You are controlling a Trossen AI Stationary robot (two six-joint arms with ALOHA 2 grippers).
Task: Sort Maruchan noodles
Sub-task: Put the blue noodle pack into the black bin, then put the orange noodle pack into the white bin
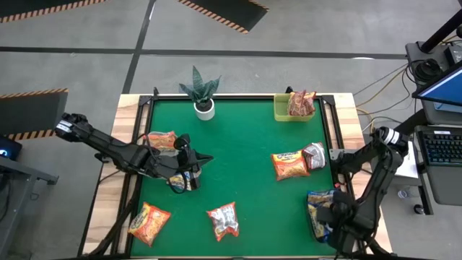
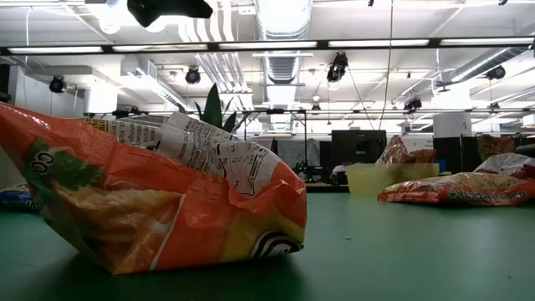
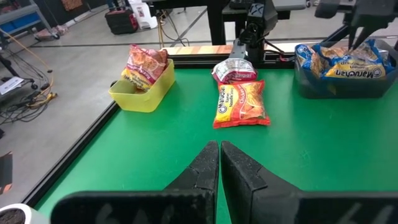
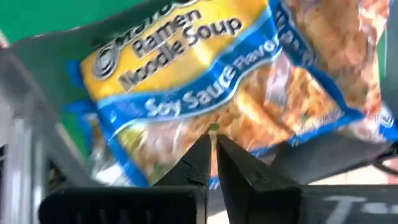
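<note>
right pincer: closed, empty, just above the yellow-and-blue packet in the grey bin
left pincer: closed, empty, over the bench

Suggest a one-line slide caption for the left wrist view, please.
Shut left end effector faces an orange ramen packet, a lime-green tray and a grey bin of blue-yellow packets.

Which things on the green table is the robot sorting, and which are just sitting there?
For the sorting:
- orange noodle packets
- red-silver packets
- yellow-and-blue soy sauce packets in the grey bin
- reddish packet in the lime-green tray

Just sitting there:
- potted plant
- laptop off the table
</note>
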